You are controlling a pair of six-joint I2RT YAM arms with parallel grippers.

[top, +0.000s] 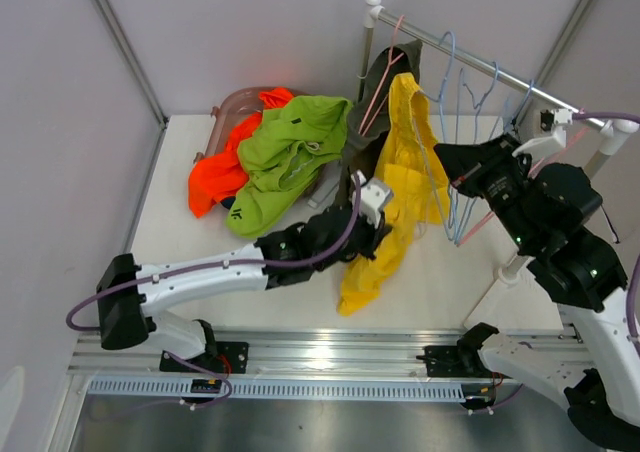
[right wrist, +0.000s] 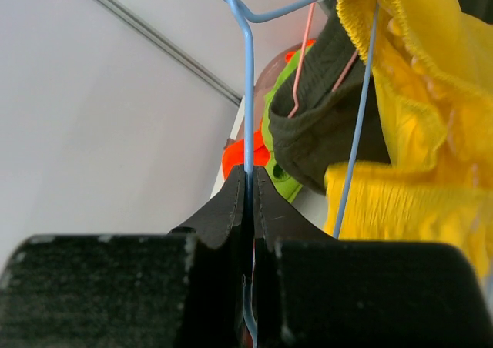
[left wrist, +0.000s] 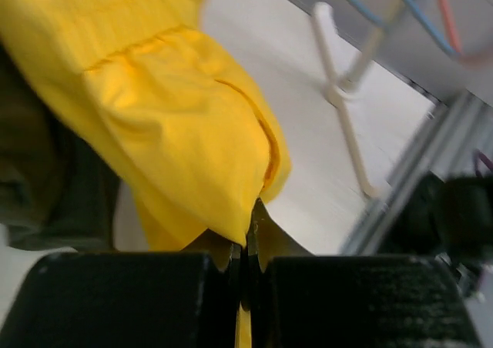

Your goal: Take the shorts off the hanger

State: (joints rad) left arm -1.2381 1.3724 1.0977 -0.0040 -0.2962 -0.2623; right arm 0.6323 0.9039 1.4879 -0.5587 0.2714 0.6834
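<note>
A white tabletop (top: pixel 180 202) is carrying the clothes. At its back left, an orange pair of shorts (top: pixel 212 184) is lying crumpled in and over the edge of a pinkish-brown basket. A lime green pair (top: pixel 285 152) is lying just to its right, overlapping its edge and spreading toward the middle. Behind both, a curved piece (top: pixel 232 104) of the basket is showing at the back edge. A white rack foot (top: pixel 497 284) is standing on the right side. The lower end of a yellow pair (top: pixel 365 277) is reaching down to the surface near the front middle, though whether it is resting there is unclear.
</note>
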